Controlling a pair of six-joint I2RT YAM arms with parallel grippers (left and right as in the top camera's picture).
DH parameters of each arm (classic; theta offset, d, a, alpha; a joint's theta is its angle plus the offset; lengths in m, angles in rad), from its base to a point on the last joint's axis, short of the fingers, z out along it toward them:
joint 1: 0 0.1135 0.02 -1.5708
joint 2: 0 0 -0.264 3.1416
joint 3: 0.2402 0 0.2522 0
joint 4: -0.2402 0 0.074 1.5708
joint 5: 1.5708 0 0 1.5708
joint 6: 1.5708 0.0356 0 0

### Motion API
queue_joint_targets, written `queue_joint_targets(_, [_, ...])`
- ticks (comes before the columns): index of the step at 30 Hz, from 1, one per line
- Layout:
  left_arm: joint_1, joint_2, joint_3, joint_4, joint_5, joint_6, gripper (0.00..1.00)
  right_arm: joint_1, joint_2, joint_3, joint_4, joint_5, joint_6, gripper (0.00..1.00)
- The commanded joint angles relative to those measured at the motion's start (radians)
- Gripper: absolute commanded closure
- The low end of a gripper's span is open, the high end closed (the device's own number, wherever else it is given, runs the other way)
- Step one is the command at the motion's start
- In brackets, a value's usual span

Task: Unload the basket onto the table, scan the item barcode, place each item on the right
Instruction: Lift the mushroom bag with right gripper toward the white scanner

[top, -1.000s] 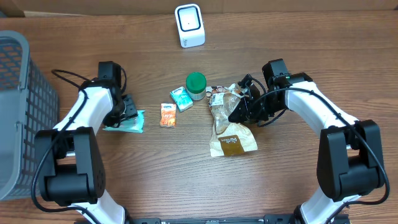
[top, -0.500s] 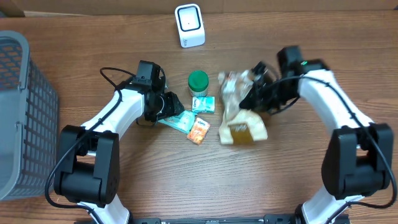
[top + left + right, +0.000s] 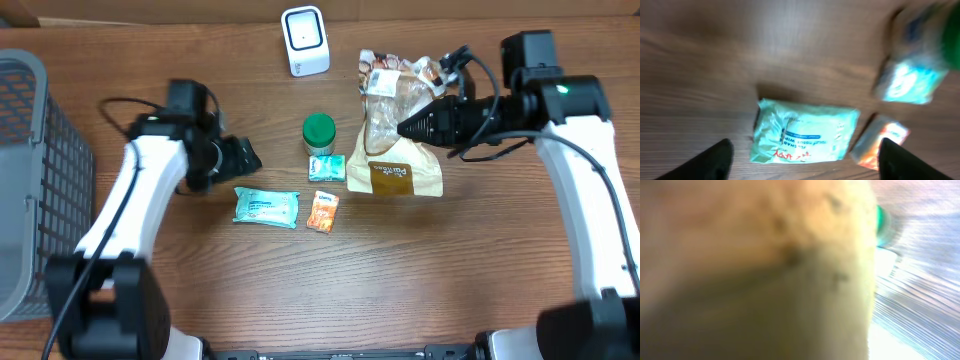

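Note:
The white barcode scanner stands at the far middle of the table. My right gripper is shut on a clear and brown snack bag, which hangs tilted to the right of the scanner. In the right wrist view the blurred bag fills the left three quarters of the frame. A teal wipes pack lies flat on the table. My left gripper hovers just up and left of it, open. Through the left wrist camera the wipes pack lies between and beyond the spread fingers of the empty gripper.
A green-lidded jar stands mid-table with a small teal packet in front of it. An orange packet lies right of the wipes pack. A grey basket fills the left edge.
My left gripper has opened, let go of the wipes pack and drawn back to the left. The right arm has carried the snack bag up and farther back, towards the scanner.

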Motion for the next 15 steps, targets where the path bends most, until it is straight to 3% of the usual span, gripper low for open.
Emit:
queue_joint_targets(1, [0.056,-0.097,0.049,-0.029,-0.011,0.034,0.15,-0.005,-0.103,0.045,-0.010,-0.127,-0.016,0.96])
queue_joint_targets(5, [0.139,-0.172,0.130,-0.117,-0.010,0.071,0.10,0.000,-0.154,0.044,-0.047,-0.122,-0.016,0.96])
queue_joint_targets(8, [0.206,-0.230,0.187,-0.180,-0.011,0.249,0.01,0.029,-0.152,0.041,-0.071,-0.096,-0.037,0.96])
queue_joint_targets(10, [0.235,-0.251,0.199,-0.199,-0.015,0.352,0.03,0.055,-0.152,0.041,-0.074,-0.076,-0.051,0.96])
queue_joint_targets(15, [0.288,-0.282,0.239,-0.197,-0.022,0.467,0.00,0.119,-0.152,0.041,-0.068,-0.039,-0.076,0.96])
